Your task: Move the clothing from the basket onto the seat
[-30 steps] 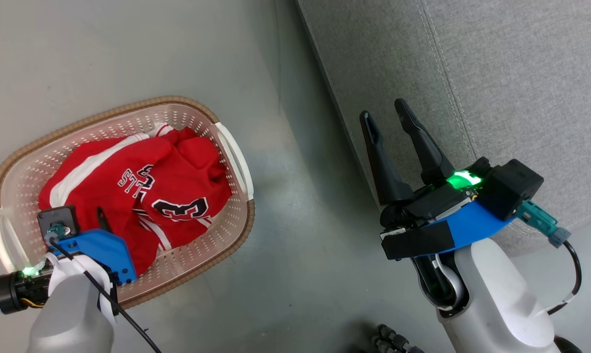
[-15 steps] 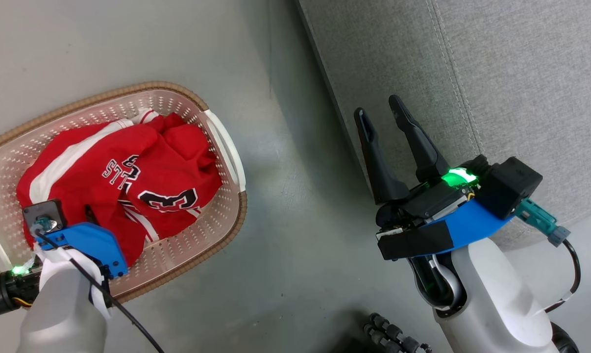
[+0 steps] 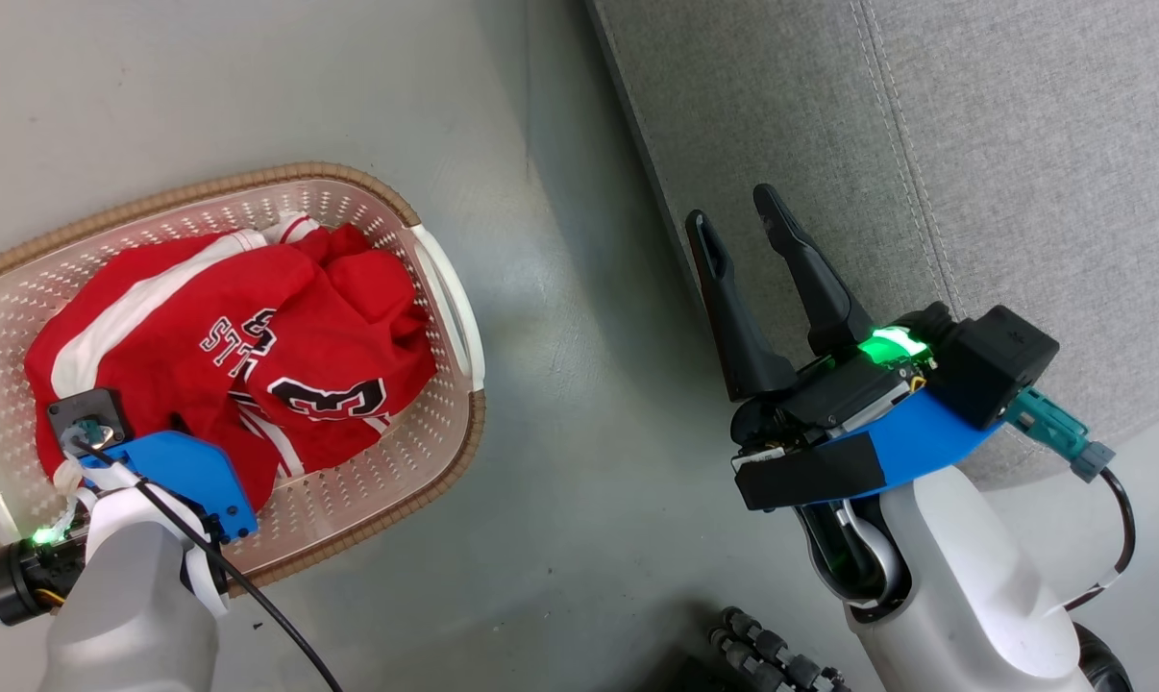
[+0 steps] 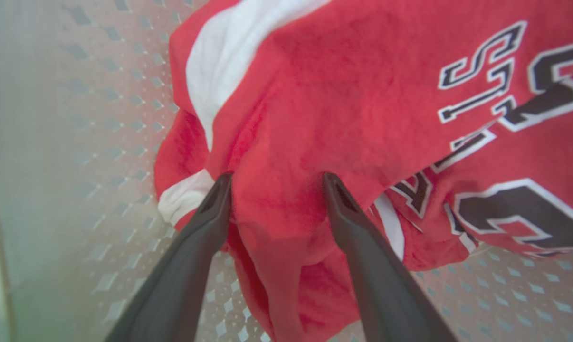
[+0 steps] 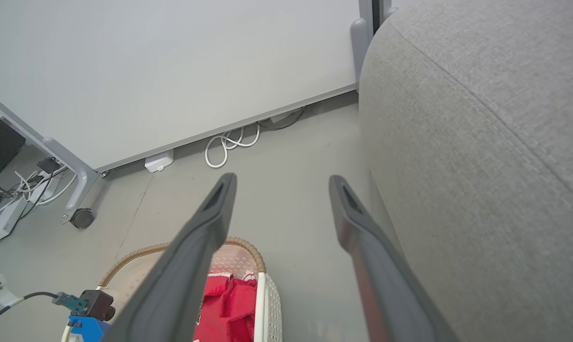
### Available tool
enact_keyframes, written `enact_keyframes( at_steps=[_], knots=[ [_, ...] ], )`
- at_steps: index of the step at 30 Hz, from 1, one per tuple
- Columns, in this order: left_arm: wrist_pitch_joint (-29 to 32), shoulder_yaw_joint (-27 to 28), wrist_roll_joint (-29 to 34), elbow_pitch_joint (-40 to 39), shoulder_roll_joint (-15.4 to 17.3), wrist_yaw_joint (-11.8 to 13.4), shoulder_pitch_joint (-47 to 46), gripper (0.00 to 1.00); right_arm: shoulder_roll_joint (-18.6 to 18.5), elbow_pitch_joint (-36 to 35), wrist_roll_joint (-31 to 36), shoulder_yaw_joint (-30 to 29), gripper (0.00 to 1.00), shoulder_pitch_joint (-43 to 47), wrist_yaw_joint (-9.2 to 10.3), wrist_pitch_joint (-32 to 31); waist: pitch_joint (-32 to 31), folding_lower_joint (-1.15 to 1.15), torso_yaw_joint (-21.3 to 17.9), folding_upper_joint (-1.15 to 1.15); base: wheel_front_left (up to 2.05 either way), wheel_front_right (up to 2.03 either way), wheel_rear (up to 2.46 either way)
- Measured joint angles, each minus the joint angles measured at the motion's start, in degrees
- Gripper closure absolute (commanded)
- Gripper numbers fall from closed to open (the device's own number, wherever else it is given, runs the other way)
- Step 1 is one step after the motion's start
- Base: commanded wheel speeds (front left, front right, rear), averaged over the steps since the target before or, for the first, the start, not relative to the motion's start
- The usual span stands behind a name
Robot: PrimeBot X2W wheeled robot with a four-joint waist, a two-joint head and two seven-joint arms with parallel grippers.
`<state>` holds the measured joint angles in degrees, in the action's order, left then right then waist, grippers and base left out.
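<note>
Left gripper (image 4: 274, 179), fingers apart, is straddling a clothing (image 4: 324, 95) fold inside the basket (image 3: 450, 300); it should be closing low, gathering plenty.

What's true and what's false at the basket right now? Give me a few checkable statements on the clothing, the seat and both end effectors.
1. The clothing lies in the basket. True.
2. The left end effector is shut, well clear of the fabric. False: its fingers stand open astride a fold of the red clothing.
3. The right end effector is open and holds nothing. True.
4. A red garment lies on the seat. False: the clothing in view is in the basket.
5. The basket stands on the seat. False: it stands on the floor beside the seat.
</note>
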<state>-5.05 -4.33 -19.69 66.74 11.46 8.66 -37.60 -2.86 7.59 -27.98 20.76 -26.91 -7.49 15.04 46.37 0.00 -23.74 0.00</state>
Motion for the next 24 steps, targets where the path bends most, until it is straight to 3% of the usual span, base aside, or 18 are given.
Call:
enact_keyframes(
  at_steps=[1,2,4,5,24],
  knots=[
    [0.13,-0.05,-0.08,0.04,0.0,-0.11,-0.03,0.18,0.0,0.01,0.0,0.01,0.0,-0.01,0.0,0.0,-0.02,0.0,0.0,0.0,0.0,0.0,0.0],
    [0.19,-0.12,-0.15,0.05,0.01,-0.14,-0.03,0.51,0.0,0.02,0.0,0.01,0.0,-0.02,0.0,0.0,-0.05,0.0,0.02,0.0,0.0,0.0,0.0],
    [0.44,-0.27,-0.34,0.09,0.0,-0.33,-0.03,0.8,0.0,0.04,0.0,0.01,0.0,-0.09,0.0,0.0,-0.14,0.0,0.04,0.0,0.0,0.0,0.0],
    [0.47,-0.35,-0.34,0.09,-0.01,-0.48,-0.03,1.0,0.0,0.04,0.01,-0.03,0.0,-0.11,0.0,0.0,-0.19,0.0,0.08,0.0,0.0,0.0,0.0],
    [0.67,-1.99,-1.38,-0.55,-1.09,-2.0,-0.33,1.0,0.0,0.47,0.56,-0.43,0.0,-0.19,0.0,0.0,-1.34,0.0,1.2,0.0,0.0,0.0,0.0]
  ],
)
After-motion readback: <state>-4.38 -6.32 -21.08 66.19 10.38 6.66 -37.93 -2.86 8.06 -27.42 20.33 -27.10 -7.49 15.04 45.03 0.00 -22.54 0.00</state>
